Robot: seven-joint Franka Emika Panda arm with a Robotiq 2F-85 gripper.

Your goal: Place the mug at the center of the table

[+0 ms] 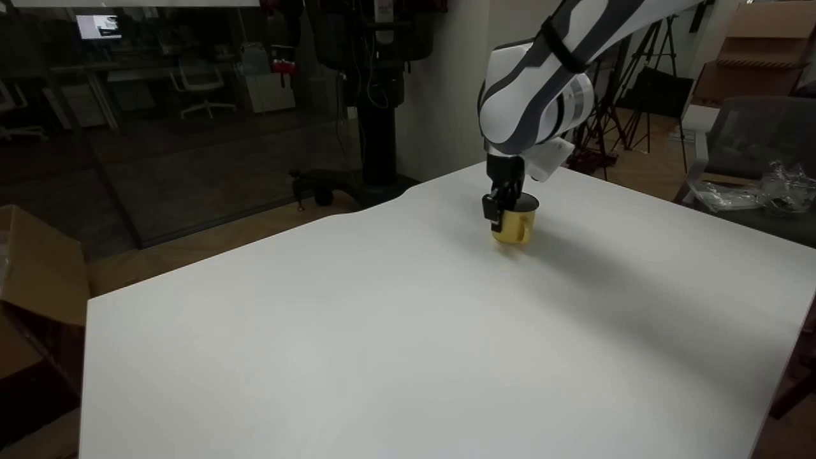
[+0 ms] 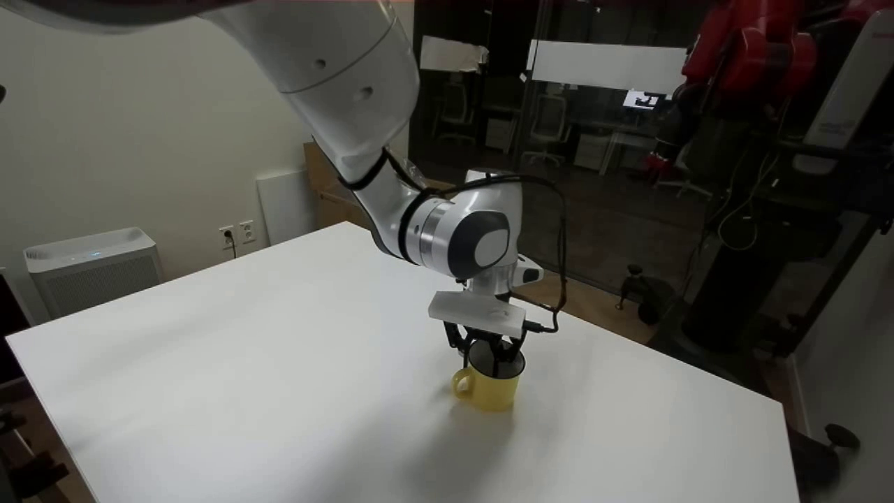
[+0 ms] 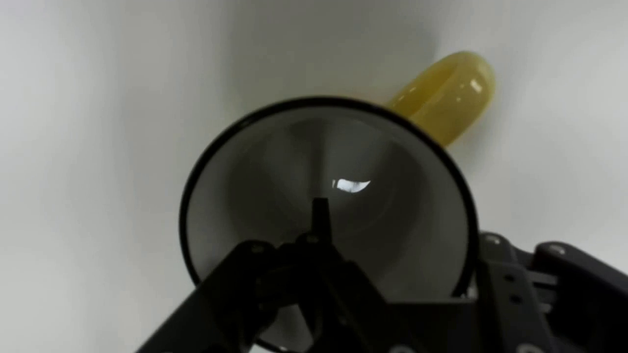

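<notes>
The yellow mug [image 1: 517,229] stands upright on the white table [image 1: 357,331] toward its far side in an exterior view. It also shows in an exterior view [image 2: 494,392], its handle to the left, and fills the middle of the wrist view [image 3: 363,147], with grey interior and dark rim. My gripper [image 2: 482,362] points down at the mug, and shows beside the rim in an exterior view [image 1: 505,209]. In the wrist view my gripper [image 3: 406,240] has one finger inside the mug and the other outside the rim, with a wide gap between them. The inner fingertip is hidden in an exterior view.
A mobile stand with a dark base [image 1: 379,172] stands beyond the table's edge. A grey chair [image 1: 758,146] with plastic wrap and cardboard boxes [image 1: 48,268] are off the table. A white air purifier [image 2: 98,269] stands by the wall. A cable [image 2: 562,244] loops along the arm's wrist.
</notes>
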